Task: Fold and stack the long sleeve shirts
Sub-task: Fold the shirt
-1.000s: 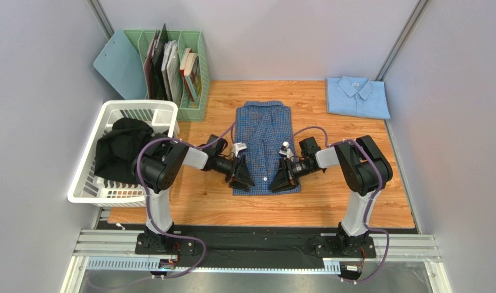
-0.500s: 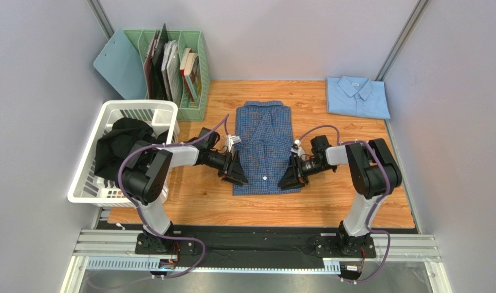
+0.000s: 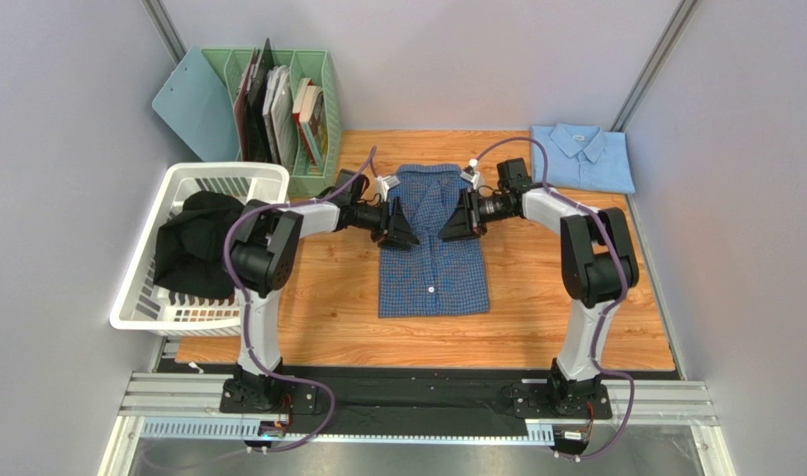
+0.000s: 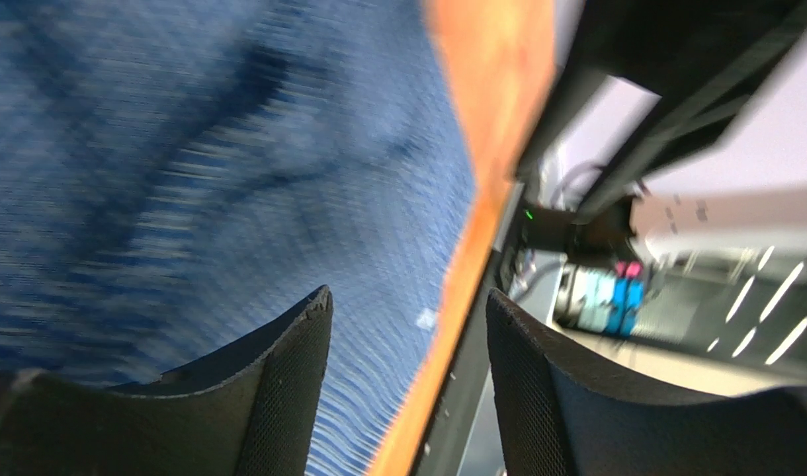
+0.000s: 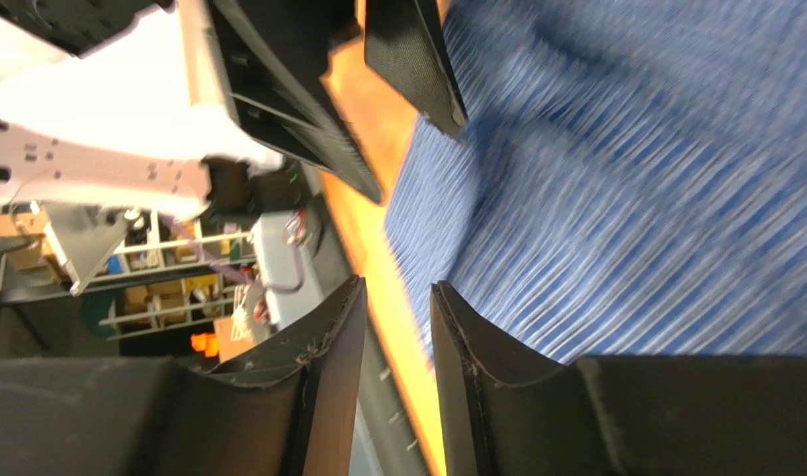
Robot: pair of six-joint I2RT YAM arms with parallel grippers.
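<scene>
Blue checked shirt point(image 3: 432, 260) lies folded mid-counter point(image 3: 537, 297), collar farthest from the arms. The left pincer point(image 3: 403, 226) and right pincer point(image 3: 456, 216) flank its upper half, both empty, the right parted only narrowly. The pale shirt point(image 3: 581, 157) sits folded at the far-right corner.

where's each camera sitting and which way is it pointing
Top external: high behind the robot, looking down on the table; left arm and right arm show whole.
Left wrist: on the left arm, looking past the left fingers over the checked shirt.
Right wrist: on the right arm, looking past the right fingers over that shirt.
Shared: all see the checked shirt.
</scene>
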